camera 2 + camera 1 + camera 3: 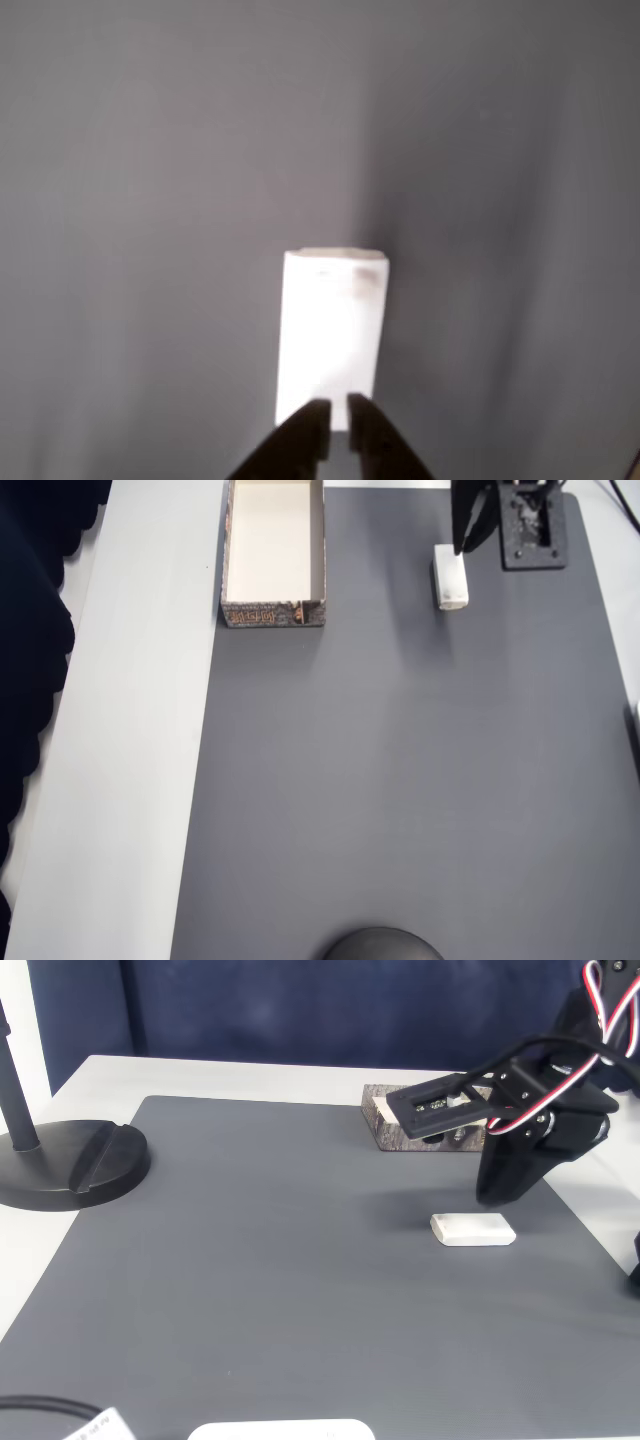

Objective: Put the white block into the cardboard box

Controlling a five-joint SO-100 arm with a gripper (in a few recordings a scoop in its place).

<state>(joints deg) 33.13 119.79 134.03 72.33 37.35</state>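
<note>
1. In the wrist view the gripper (pixel 337 420) points down at the grey mat (pixel 150 200); its two dark fingertips (pixel 310 425) stand nearly together with only a thin slit between them, and they hold nothing.
2. In the fixed view the black arm (pixel 530 1110) reaches in from the right, bent over, its tip hanging just above the mat.
3. The white block (pixel 473 1229) lies flat on the mat directly ahead of the fingertips, not gripped.
4. It is a plain white bar with rounded edges and a faint smudge near its far end.
5. In the overhead view the cardboard box (pixel 274 613) sits open well to the left of the block (pixel 450 576), cream inside, with patterned brown walls.
</note>
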